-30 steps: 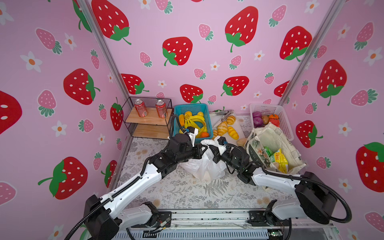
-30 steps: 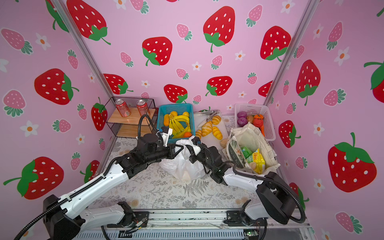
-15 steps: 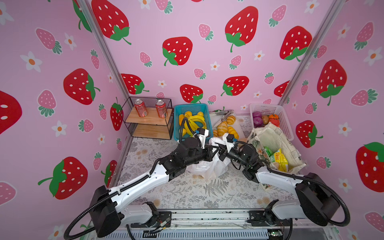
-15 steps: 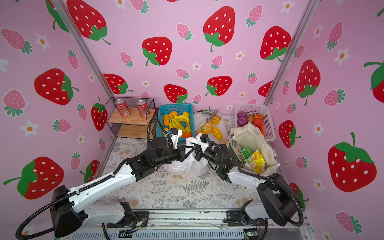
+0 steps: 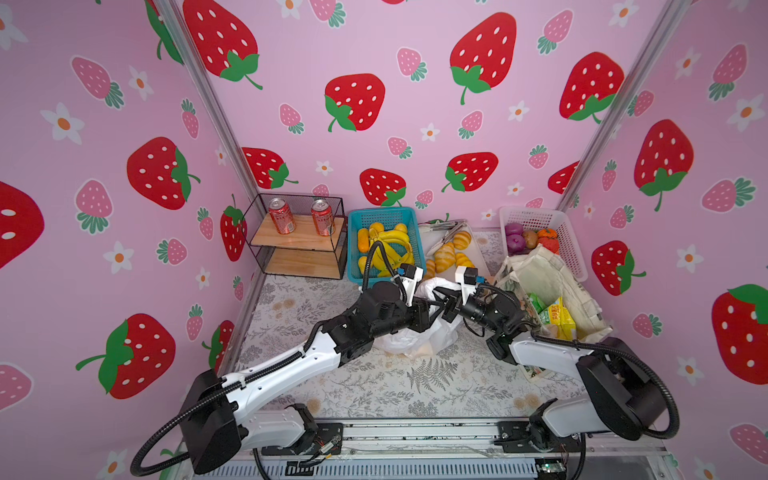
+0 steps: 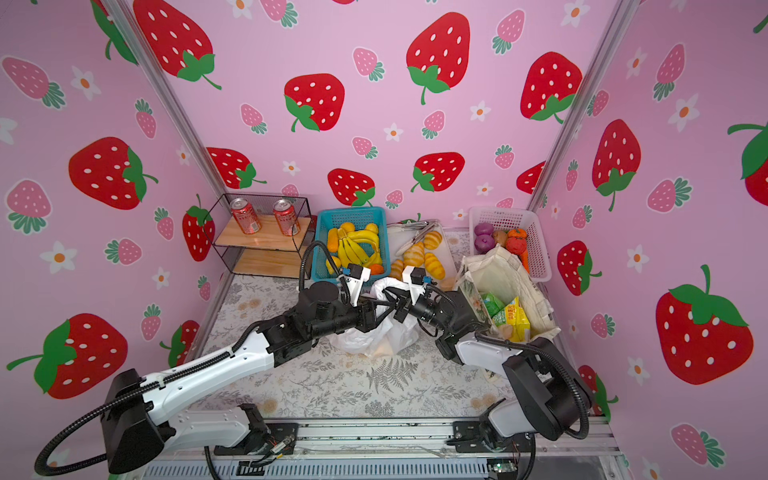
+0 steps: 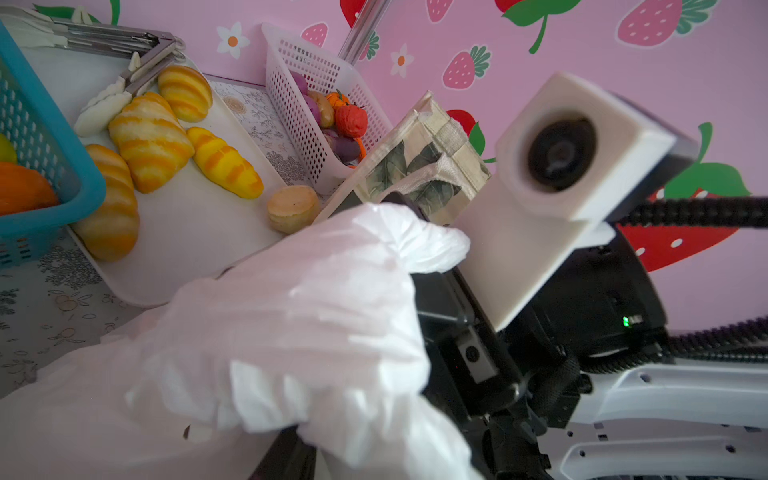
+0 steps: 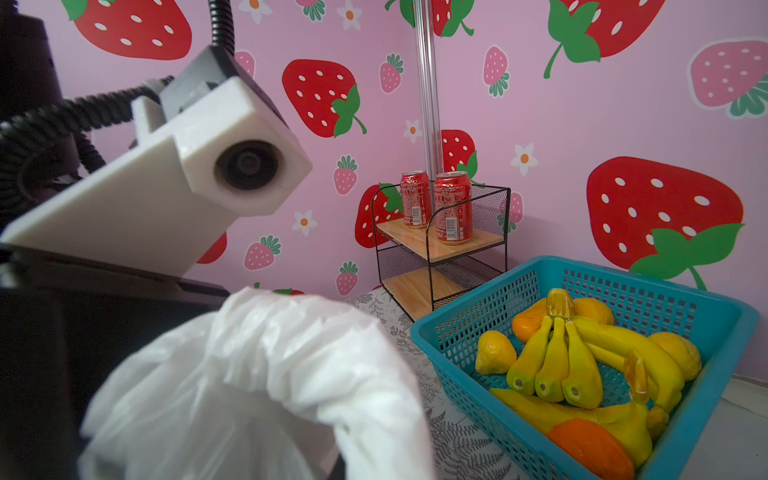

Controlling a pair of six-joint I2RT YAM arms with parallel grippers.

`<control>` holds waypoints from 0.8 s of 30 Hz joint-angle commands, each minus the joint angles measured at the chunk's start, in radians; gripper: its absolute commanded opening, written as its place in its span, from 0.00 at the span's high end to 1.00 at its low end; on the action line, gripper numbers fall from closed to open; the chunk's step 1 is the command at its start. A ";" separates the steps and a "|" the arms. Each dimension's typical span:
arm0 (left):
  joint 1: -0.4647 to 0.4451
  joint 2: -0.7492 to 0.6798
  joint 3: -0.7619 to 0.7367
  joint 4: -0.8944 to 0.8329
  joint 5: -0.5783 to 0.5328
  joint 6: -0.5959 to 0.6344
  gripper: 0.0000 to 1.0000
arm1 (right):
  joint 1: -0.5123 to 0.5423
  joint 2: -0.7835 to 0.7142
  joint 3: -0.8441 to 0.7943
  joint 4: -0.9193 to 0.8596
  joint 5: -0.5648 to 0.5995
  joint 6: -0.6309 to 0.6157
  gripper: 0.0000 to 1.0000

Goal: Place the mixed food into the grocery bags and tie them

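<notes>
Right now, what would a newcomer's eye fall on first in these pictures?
The left gripper and right gripper meet at the bunched top of the white plastic bag, mid-table. Right of it the cream tote stands open with yellow and green packets inside; behind, a blue basket of bananas.

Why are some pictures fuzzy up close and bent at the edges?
Left wrist view: the thin white crinkly plastic bag sits close, soft and washed out, striped golden bread rolls sharper; right wrist view: same bag blurred, red soda cans crisp; in a top view the wide lens tilts the silver corner post.
</notes>
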 commanded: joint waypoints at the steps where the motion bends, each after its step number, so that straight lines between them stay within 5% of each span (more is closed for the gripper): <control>1: 0.037 -0.070 0.019 -0.095 0.031 0.094 0.42 | 0.000 0.013 0.015 0.110 -0.016 0.050 1.00; 4: 0.084 -0.130 0.020 -0.160 0.068 0.120 0.28 | 0.000 0.029 0.023 0.133 -0.011 0.071 1.00; 9: 0.182 -0.235 -0.015 -0.203 0.113 0.106 0.26 | 0.002 0.049 0.034 0.149 0.012 0.096 1.00; 16: 0.216 -0.227 -0.080 -0.117 0.165 0.021 0.56 | 0.018 0.083 0.067 0.163 0.056 0.131 1.00; 24: 0.081 -0.152 -0.134 0.082 0.099 -0.026 0.80 | 0.025 0.132 0.152 0.161 -0.016 0.207 1.00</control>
